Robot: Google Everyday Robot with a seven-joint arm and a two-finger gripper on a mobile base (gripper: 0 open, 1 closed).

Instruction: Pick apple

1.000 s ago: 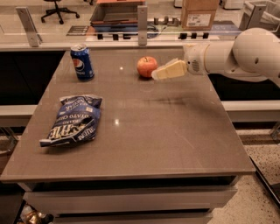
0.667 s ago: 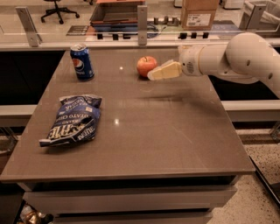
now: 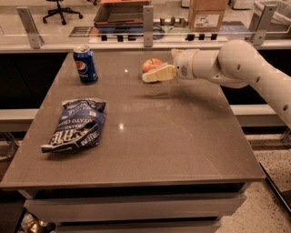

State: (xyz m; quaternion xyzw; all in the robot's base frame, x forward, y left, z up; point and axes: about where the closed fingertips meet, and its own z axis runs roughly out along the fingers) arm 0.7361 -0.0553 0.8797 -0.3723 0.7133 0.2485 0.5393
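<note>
The apple (image 3: 151,64) is small, round and red-orange. It sits on the brown table (image 3: 150,136) near the far edge, right of the middle. My gripper (image 3: 151,75) reaches in from the right on a white arm. Its cream fingers (image 3: 159,73) lie just in front of the apple and cover its lower part. I cannot see whether they touch it.
A blue Pepsi can (image 3: 85,64) stands at the far left of the table. A blue chip bag (image 3: 76,124) lies on the left half. A glass rail with metal posts (image 3: 147,20) runs behind the table, with a cardboard box (image 3: 207,13) beyond it.
The gripper has moved left along the far side of the table, from beside the apple's right to in front of it. The apple has not moved.
</note>
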